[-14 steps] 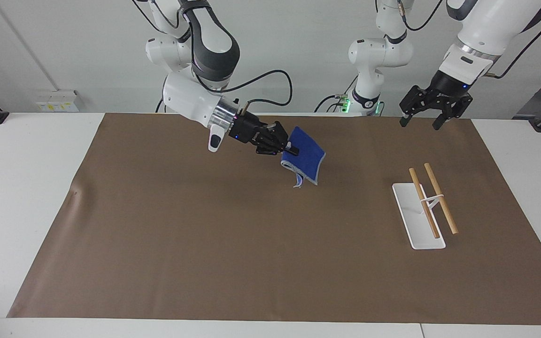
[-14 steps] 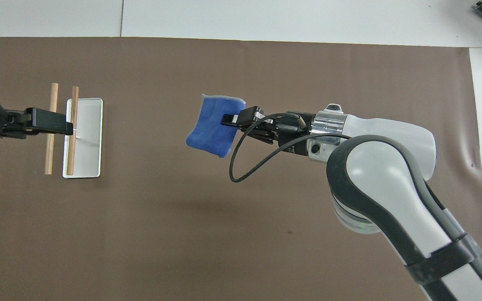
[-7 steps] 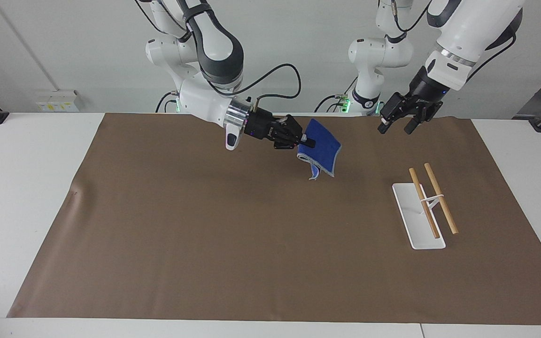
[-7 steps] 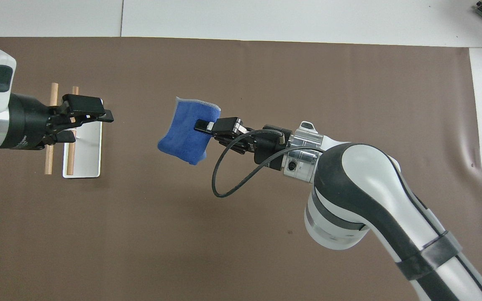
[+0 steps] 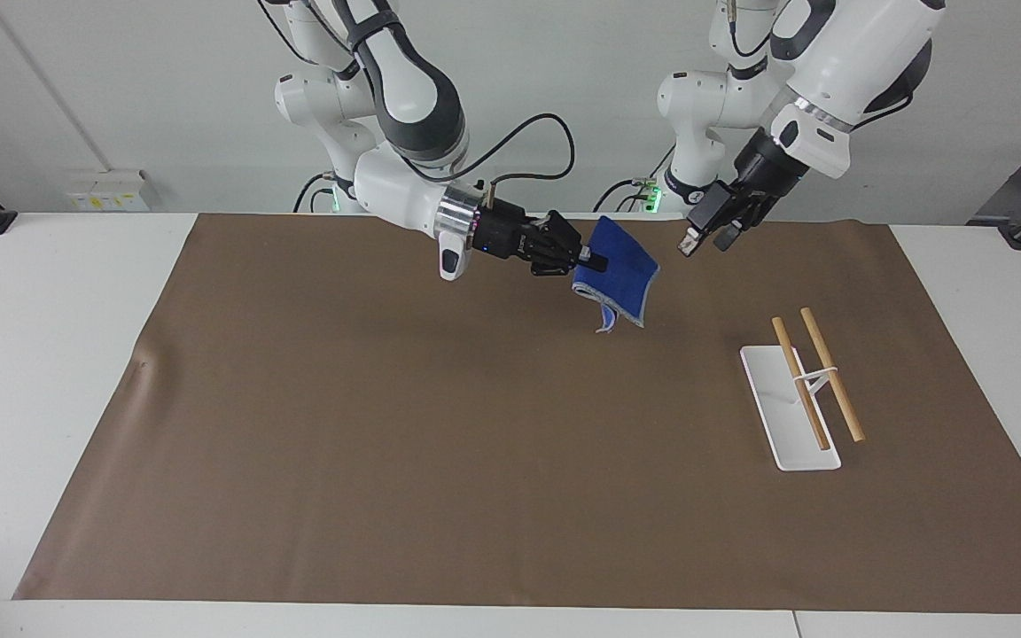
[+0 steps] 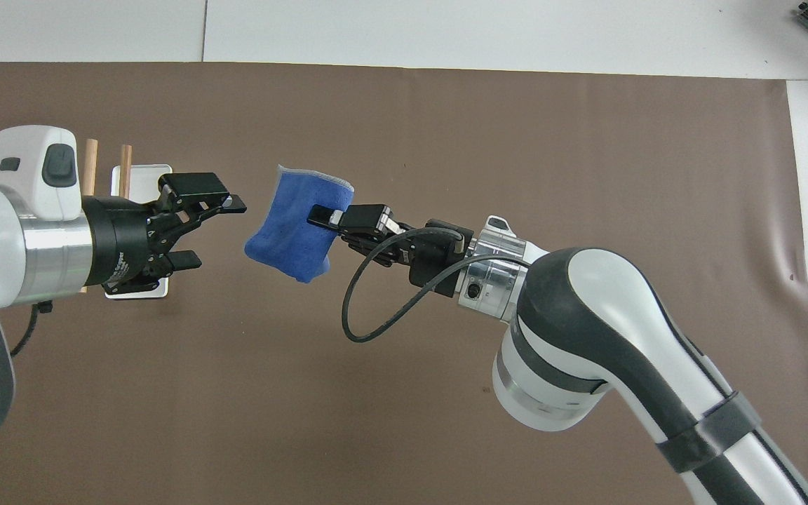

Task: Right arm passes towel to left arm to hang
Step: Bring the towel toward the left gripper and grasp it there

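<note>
Right gripper (image 5: 595, 262) fingers clench the towel (image 5: 621, 273); left gripper (image 6: 211, 231) fingers spread, partly hiding the rack (image 5: 790, 409).

Bright blue towel (image 5: 621, 271) with pale grey trim; brown mat (image 5: 440, 461) on a white table (image 5: 41, 354); white rack base (image 5: 785, 425) carrying two tan wooden rods (image 5: 832, 375); white arms, black grippers.

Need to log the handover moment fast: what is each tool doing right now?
Right tool: shut on the towel, held up over the mat.
Left tool: open, empty, beside the towel, apart from it.
</note>
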Available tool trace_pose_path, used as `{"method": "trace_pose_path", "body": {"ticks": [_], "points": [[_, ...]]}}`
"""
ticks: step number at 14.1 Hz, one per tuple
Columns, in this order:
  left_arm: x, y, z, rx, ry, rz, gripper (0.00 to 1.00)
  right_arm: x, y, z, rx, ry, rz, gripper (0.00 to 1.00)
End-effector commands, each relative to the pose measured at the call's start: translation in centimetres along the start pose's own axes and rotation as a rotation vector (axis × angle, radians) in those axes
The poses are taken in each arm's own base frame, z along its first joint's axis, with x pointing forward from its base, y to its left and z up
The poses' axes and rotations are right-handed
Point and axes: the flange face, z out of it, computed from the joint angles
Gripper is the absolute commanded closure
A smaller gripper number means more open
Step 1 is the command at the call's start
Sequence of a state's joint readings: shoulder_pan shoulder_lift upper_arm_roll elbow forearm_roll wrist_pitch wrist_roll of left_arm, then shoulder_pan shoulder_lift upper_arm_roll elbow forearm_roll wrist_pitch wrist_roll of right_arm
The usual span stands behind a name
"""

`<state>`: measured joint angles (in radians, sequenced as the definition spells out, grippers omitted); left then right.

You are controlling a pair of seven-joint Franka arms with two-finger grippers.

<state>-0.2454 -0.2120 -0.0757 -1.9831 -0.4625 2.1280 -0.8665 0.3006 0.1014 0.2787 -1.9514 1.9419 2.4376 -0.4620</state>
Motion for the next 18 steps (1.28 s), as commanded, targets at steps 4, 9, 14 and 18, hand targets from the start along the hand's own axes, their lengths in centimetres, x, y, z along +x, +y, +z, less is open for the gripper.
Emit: {"method": "trace_pose_path", "body": {"ticks": [4, 9, 14, 18], "points": [[-1.4, -2.1, 1.2, -0.106, -0.007, -0.264, 0.00, -0.4, -0.3, -0.2, 0.017, 0.015, -0.017, 1.00], [-2.8, -2.5, 2.3, -0.178, -0.009, -0.466, 0.00, -0.3, -0.2, -0.3, 0.017, 0.018, -0.023, 1.00], [-3.2, -2.6, 3.4, -0.198, -0.016, -0.620, 0.05, -0.3, -0.2, -0.3, 0.017, 0.018, -0.024, 1.00], [-2.8, -2.6, 3.4, -0.199, -0.014, -0.630, 1.00, -0.2, -0.2, -0.3, 0.016, 0.020, -0.021, 1.00]]}}
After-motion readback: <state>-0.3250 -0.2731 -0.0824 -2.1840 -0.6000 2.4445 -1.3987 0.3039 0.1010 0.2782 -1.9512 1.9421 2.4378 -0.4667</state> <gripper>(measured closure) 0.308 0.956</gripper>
